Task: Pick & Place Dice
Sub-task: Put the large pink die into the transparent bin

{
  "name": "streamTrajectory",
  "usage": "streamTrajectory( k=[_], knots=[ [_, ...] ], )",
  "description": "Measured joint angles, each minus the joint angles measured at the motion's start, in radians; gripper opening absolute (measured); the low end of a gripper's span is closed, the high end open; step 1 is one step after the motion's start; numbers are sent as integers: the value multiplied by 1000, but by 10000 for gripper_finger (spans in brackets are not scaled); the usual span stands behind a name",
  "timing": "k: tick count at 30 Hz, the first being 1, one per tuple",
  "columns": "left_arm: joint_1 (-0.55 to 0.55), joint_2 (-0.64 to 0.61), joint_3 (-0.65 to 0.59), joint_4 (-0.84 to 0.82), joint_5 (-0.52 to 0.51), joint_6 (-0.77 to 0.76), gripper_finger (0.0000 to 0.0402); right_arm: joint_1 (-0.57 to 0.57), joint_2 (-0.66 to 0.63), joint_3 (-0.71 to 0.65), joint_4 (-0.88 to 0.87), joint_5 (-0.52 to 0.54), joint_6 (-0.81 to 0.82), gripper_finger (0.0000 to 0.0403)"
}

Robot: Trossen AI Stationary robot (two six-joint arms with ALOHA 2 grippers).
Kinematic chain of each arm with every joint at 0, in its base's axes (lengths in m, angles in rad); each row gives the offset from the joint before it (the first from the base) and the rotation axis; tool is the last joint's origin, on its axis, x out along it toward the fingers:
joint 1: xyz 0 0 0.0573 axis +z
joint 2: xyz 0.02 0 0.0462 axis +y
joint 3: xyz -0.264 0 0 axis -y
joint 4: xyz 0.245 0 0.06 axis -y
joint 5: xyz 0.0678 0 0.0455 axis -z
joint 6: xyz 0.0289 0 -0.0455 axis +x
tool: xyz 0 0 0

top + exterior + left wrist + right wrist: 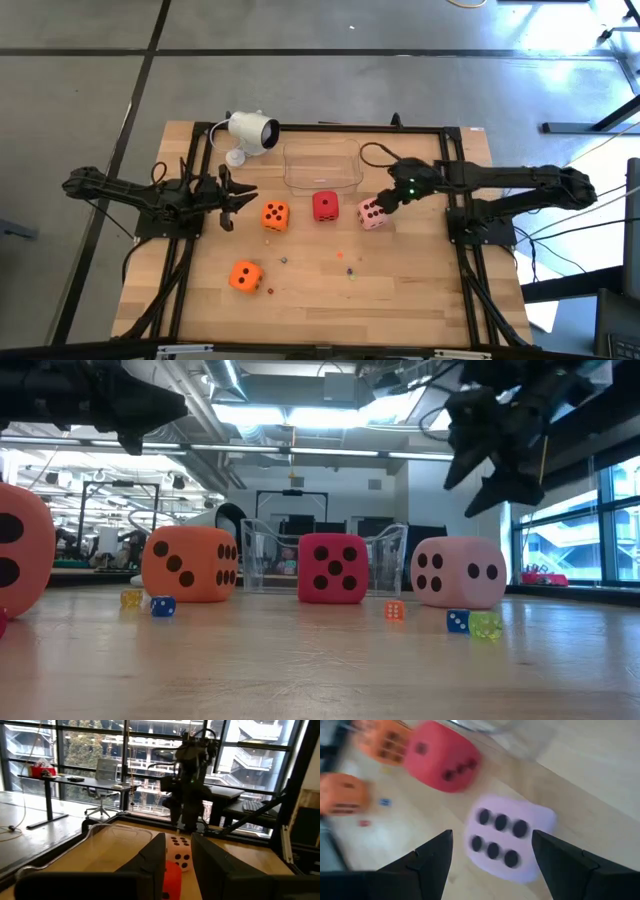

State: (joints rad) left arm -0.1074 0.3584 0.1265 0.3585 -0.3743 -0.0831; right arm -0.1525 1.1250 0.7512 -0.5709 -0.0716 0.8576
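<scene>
Trouble from here would most likely come at the pink die: in the high view the right pincer hangs just beside and partly over its far-right edge, fingers spread, and if it drops off-centre one finger could land on the soft top and shove or tip the cube toward the red die close by on its left, instead of straddling it. That same view shows the clear tray just behind the red die, one orange die near the left pincer, and a second orange die well apart toward the near edge of the wooden surface, among tiny coloured specks. The left pincer's fingers stand a little apart, pinching nothing. In the low view the right pincer is clearly above the pink die and not touching it; the red die and an orange die sit in line, each apart from its neighbour. The left wrist view looks between that arm's fingers toward the pink die under the other arm. In the right wrist view the pink die, six pips up, lies between the wide-spread fingers but off toward one of them, so I judge it needs centring before closing.
</scene>
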Motion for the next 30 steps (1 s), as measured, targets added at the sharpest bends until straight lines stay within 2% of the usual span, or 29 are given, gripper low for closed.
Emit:
streamTrajectory(
  k=[2, 6, 11, 24, 30],
  knots=[
    [0, 0, 0, -9, 12, -15, 86, -16, 54, 35, -52, -21, -1, 272],
    [0, 0, 0, -20, 19, -88, 87, -53, 134, 49, -75, -131, -5, 272],
    [0, 0, 0, -28, 30, -116, 88, -82, 192, 49, -77, -174, -22, 272],
    [0, 0, 0, -65, 61, -117, 88, -99, 211, 12, -63, -187, -8, 272],
    [0, 0, 0, -71, 61, -117, 88, -99, 205, -63, 90, -238, -1, 273]
  ],
)
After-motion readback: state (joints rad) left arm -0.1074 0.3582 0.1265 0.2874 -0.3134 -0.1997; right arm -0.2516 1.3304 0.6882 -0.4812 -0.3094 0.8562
